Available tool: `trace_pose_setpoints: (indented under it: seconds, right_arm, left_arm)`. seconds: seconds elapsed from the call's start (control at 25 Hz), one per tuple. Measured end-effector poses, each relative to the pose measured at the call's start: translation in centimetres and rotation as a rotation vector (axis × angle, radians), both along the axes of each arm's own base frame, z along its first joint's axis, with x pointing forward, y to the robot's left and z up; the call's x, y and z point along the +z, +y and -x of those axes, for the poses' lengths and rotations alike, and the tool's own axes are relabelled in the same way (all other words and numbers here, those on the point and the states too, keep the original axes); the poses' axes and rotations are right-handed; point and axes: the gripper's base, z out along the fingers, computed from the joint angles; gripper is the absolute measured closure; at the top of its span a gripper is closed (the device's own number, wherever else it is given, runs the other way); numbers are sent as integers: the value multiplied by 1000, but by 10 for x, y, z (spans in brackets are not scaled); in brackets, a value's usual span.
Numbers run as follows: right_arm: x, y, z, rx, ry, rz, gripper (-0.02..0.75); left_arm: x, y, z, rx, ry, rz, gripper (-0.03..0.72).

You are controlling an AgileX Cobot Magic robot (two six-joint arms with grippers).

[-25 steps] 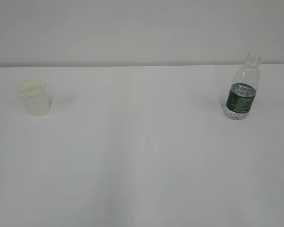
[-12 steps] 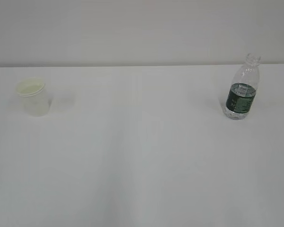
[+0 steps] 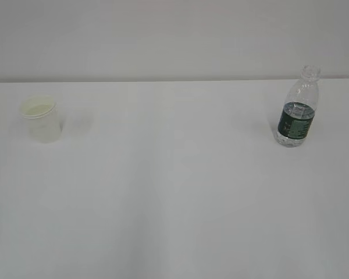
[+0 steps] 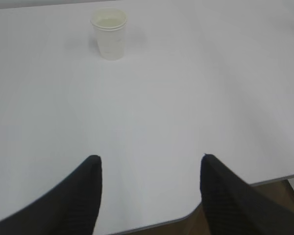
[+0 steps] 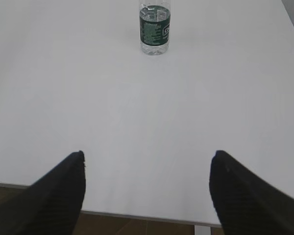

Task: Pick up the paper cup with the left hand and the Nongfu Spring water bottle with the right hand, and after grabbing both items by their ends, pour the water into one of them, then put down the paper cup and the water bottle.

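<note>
Left wrist view, nearest the lens: the left end effector (image 4: 149, 193) hangs over the front edge of the white worktop (image 4: 152, 112), its two black fingers (image 4: 83, 196) spread wide apart with nothing between them. Bare worktop fills the middle of that picture, and at the far side, a little left of the fingers' centre line, the paper cup (image 4: 109, 34) stands upright with its rolled rim up and its cream inside showing; it is well apart from the fingers. Right wrist view tells the same on the other side: the right end effector (image 5: 147, 193) is also open and empty, its dark fingers (image 5: 242, 196) standing wide over the worktop's near edge, with a strip of brown floor (image 5: 137, 226) below that edge. Far ahead, about on the centre line, the Nongfu Spring water bottle (image 5: 155, 28) stands upright on the worktop, dark green label band around it and clear water (image 5: 155, 47) visible beneath the band; its top is cut off by the picture's edge. From the exterior view neither arm shows. The cup (image 3: 41, 119) stands at the far left of the worktop and the bottle (image 3: 298, 109), uncapped, at the far right, both near the back edge and well apart from each other, against a plain pale wall (image 3: 163, 38).
</note>
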Motion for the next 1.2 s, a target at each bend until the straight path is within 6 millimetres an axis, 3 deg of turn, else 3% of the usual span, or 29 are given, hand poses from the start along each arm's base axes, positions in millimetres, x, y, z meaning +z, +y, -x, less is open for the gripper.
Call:
trace_pose_setpoints:
  seconds: [1.2]
  right_arm:
    - [0,0,0,1,0,-1,150]
  left_arm:
    - [0,0,0,0,0,0,238]
